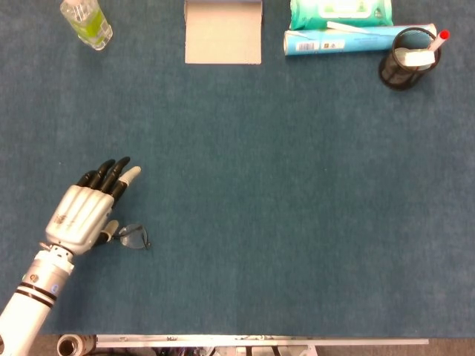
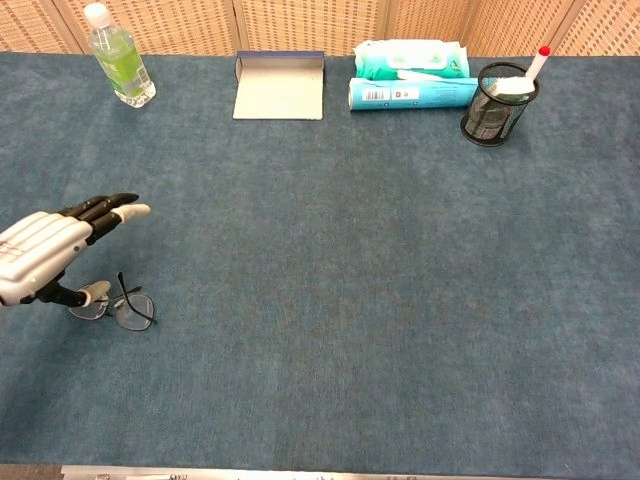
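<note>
A blue felt-covered table [image 1: 297, 185] carries everything, with most things lined along its far edge. There a shallow open cardboard box [image 1: 223, 31] sits near the middle, a teal pack of wet wipes [image 1: 338, 11] and a blue tube [image 1: 334, 41] lie just beside each other toward the far right corner, and a black mesh pen holder [image 1: 404, 67] stands next to them with a red-capped marker in it. A clear bottle with green liquid [image 1: 87, 22] stands at the far left corner.

The left hand [image 1: 83, 211] hovers near the near left corner, palm down, fingers stretched forward and close together, the thumb tucked low. It sits over one lens of the eyeglasses [image 1: 133, 236], which lie on the felt with one temple open and the other folded in; the other lens shows beside the thumb. The thumb looks to be at the frame, but I cannot tell whether it touches. Nothing is gripped yet, so by my reading the pick-up is only at the approach; closing on the frame and lifting remain. The right hand is nowhere in either view.
</note>
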